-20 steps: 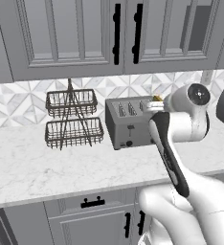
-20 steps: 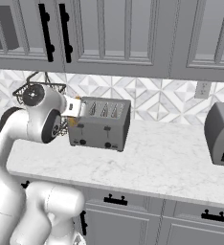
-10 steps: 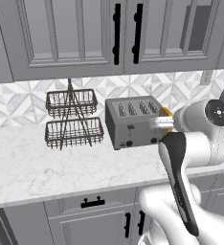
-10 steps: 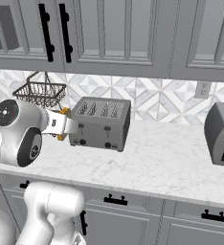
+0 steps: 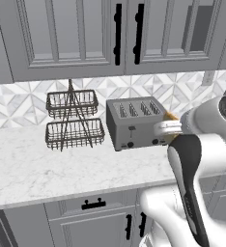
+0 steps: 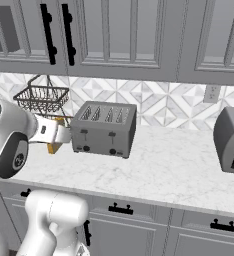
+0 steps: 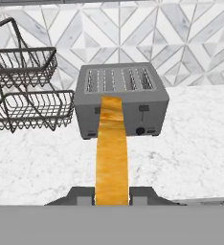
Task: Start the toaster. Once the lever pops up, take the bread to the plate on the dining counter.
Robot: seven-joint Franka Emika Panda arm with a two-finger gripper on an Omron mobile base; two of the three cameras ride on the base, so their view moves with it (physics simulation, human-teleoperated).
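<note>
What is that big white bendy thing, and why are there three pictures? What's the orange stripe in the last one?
The big white thing is a robot arm in a pretend, computer-drawn kitchen. Two pictures come from cameras riding behind the arm, one on its left and one on its right, so both show the same worktop from two sides. The third comes from a camera on the robot's hand, looking along its fingers.

On the white marble worktop stands a boxy grey metal toaster with four slots on top. Beside it is a dark two-tier wire basket rack. The right-side picture also shows a grey box-shaped appliance at the edge.

The orange stripe is a slice of golden-crusted bread, seen edge-on. The gripper has its fingers shut on it, holding it in front of the toaster.
</note>
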